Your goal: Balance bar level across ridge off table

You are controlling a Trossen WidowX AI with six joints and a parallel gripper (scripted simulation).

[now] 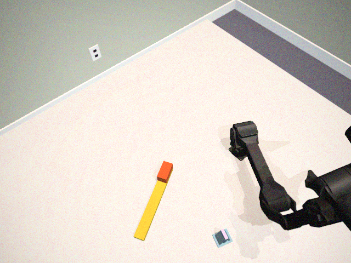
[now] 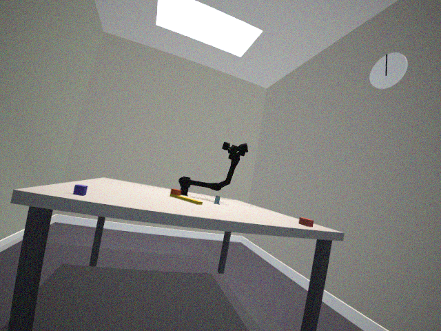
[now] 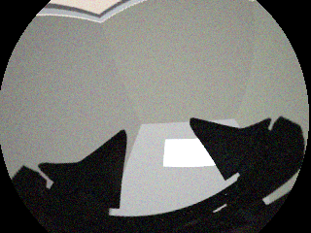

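A long yellow bar lies flat on the table. An orange-red block sits on one end of it. The small ridge stands apart from the bar, to its right in the top and exterior views. It has a light blue base, dark sides and a pale pink top in the top view. My gripper is open and empty. It is raised high above the table, well away from the bar and the ridge, and its wrist view shows walls and ceiling.
In the exterior view, a purple-blue cube stands near the table's left end and a red block lies near its right end. The arm's base stands on the table beyond the bar and ridge, with the arm stretching above the table.
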